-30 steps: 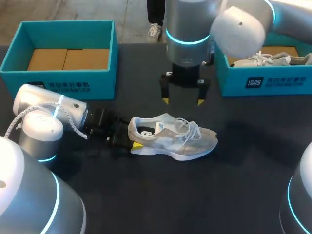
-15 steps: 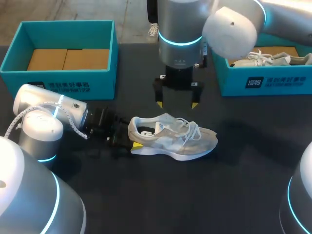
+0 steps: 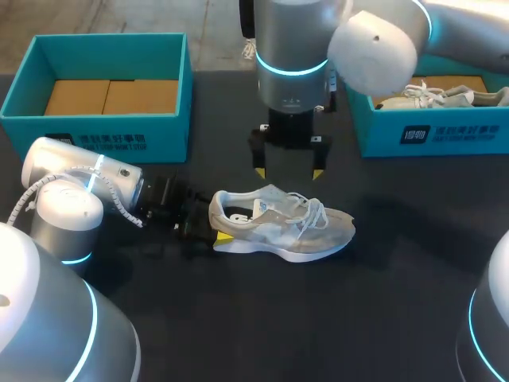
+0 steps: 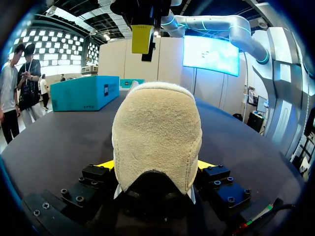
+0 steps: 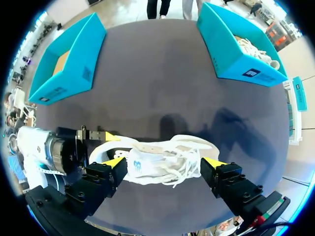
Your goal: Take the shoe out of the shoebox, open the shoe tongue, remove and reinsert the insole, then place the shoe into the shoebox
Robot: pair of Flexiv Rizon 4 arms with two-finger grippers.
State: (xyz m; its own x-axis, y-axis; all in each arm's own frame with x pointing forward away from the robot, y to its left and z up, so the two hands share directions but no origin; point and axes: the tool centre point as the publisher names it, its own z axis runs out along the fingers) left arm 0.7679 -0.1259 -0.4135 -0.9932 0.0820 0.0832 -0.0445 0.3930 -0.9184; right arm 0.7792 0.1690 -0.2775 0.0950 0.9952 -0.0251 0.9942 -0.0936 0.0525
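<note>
Shoe (image 3: 282, 227) lies heel-clamped in left gripper (image 3: 213, 228) at its 9 o'clock. Right gripper (image 3: 288, 171) hangs wide at 12 o'clock.

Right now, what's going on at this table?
A shoe stands on its sole on the table, out of its box. The left gripper is shut on its heel, holding it in place. The right gripper hovers open above the shoe's laces, touching nothing. The left box holds only a cardboard liner; the right box holds a second shoe.
</note>
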